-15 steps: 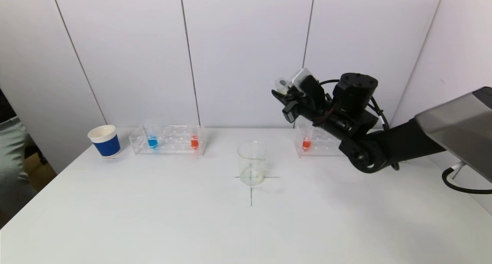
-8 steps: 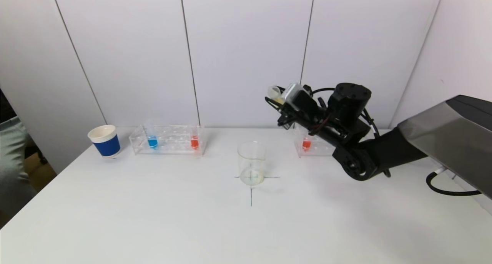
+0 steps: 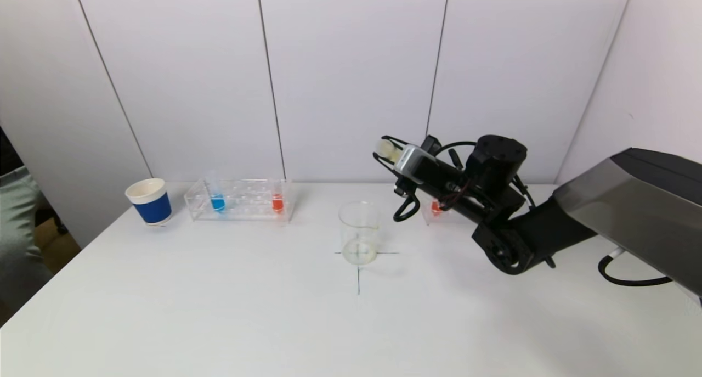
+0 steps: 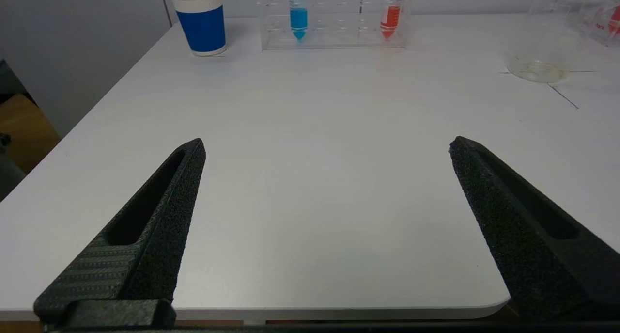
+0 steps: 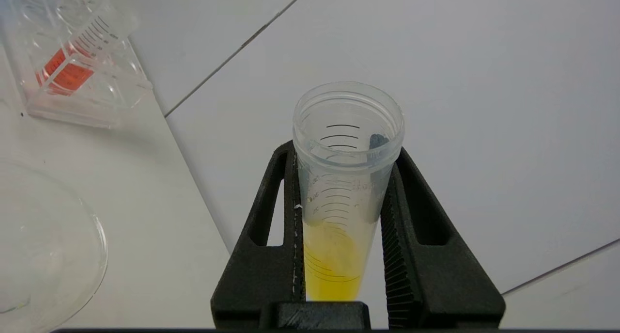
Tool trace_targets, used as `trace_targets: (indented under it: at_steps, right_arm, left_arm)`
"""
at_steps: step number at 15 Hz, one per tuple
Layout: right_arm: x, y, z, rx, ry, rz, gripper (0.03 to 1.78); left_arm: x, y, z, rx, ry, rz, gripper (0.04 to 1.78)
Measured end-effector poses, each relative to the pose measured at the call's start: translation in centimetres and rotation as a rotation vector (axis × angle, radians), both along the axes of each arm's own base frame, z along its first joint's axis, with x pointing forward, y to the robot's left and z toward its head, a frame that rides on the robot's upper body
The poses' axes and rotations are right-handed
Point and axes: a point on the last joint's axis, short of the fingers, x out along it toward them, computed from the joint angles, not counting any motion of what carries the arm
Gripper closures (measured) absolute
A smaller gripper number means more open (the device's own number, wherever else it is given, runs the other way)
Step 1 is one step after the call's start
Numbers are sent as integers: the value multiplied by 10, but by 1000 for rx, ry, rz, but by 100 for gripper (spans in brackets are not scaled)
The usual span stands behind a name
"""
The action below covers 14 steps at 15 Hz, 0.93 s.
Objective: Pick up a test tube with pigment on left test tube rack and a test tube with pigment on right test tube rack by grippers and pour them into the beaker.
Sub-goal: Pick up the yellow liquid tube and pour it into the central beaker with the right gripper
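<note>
The right gripper (image 5: 339, 236) clamps a clear, graduated plastic test tube (image 5: 341, 197) holding yellow liquid, above and right of the glass beaker (image 3: 359, 231). The left gripper (image 4: 327, 216) hangs spread wide over the table (image 4: 310, 144).

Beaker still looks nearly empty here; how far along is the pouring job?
Done: the right end effector has lifted the yellow tube. In hand: carrying it, tilted, beside the beaker. Left: pouring it; the open left end effector hasn't taken a tube from the left rack.
</note>
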Motion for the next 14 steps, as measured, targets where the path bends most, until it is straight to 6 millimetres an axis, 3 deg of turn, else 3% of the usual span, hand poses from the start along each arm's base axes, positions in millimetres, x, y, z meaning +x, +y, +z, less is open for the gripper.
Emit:
trace_targets:
  at_steps: [14]
  right_arm:
    - [-10,7,-30,-135,-106,88,130]
  left_arm:
    - [0,0,0,0,0,0,6]
